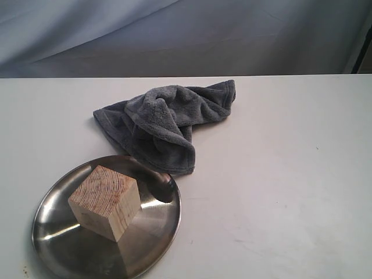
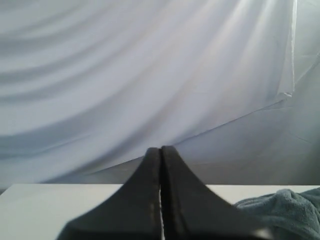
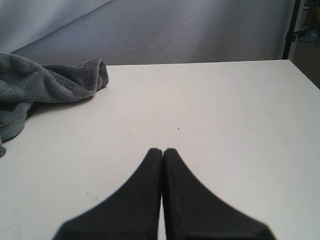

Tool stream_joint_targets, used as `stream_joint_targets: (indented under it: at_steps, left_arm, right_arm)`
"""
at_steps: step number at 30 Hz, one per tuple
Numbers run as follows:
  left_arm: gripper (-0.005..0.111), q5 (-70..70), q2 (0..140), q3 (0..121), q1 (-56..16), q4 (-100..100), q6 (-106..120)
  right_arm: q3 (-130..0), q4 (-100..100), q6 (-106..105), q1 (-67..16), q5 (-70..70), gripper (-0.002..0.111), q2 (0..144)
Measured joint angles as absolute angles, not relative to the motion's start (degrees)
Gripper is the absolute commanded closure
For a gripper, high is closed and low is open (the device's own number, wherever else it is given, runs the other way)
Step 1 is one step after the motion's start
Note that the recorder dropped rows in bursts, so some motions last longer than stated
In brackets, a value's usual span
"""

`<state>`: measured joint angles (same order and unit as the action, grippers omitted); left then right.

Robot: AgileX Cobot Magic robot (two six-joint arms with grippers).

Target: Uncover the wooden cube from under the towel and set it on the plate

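Note:
The wooden cube (image 1: 106, 201) rests uncovered on the steel plate (image 1: 148, 247) at the front left of the white table. Behind the plate lies the grey-blue towel (image 1: 168, 119), crumpled, with one hem just over the plate's far rim. Neither arm shows in the exterior view. My left gripper (image 2: 160, 150) is shut with nothing between its fingers and points at the backdrop; a corner of the towel (image 2: 287, 207) shows beside it. My right gripper (image 3: 162, 151) is shut and empty above bare table, with the towel (image 3: 45, 85) some way off.
A wrinkled grey cloth backdrop (image 1: 186, 35) hangs behind the table's far edge. A dark stand (image 3: 291, 27) is past the table's far corner. Bare white tabletop (image 1: 285, 186) stretches to the right of the plate and towel.

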<state>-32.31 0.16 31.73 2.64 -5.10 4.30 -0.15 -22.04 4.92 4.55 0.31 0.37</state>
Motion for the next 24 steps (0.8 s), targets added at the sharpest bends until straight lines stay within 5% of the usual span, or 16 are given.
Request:
stream_joint_targets:
  at_steps: [13, 24]
  left_arm:
    - [0.107, -32.2, 0.1, 21.3, 2.6, -1.0, 4.4]
    - [0.107, -6.3, 0.1, 1.3, 2.6, -0.9, 2.4]
  right_arm:
    - [-0.1, -22.0, 4.9, 4.6, 0.3, 0.105, 0.4]
    - [-0.1, -22.0, 4.9, 4.6, 0.3, 0.105, 0.4]
